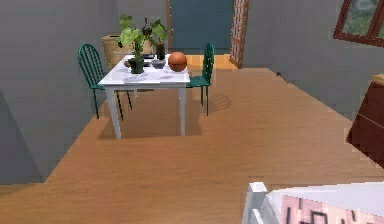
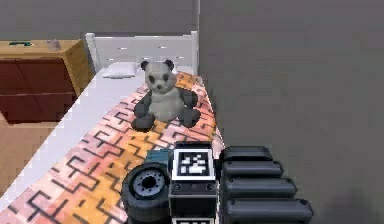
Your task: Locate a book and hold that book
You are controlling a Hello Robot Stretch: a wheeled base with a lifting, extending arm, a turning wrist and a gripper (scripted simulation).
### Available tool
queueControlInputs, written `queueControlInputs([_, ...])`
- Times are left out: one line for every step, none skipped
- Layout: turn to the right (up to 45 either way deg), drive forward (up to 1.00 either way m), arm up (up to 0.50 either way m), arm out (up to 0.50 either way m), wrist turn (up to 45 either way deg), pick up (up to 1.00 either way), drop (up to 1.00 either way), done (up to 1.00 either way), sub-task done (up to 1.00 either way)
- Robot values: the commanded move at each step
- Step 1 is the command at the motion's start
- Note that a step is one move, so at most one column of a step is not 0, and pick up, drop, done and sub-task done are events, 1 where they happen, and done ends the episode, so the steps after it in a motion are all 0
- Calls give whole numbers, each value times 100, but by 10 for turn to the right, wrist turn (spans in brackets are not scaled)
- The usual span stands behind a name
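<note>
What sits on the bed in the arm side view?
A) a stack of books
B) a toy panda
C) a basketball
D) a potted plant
B: a black-and-white toy panda sits upright on the bed, on its patterned cover, with a pillow lying farther up the bed.

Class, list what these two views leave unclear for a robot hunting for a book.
Forward view: small dark things on the white table, too small to name.
Forward view: dark red-brown furniture, cut off by the right edge.
Arm side view: dresser, cut off by the left edge.
Arm side view: whether the jaws hold anything; the quilt lies behind them.
</note>
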Motion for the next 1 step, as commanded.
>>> queueControlInputs([0, 0, 0, 26, 0, 0, 0, 0, 0])
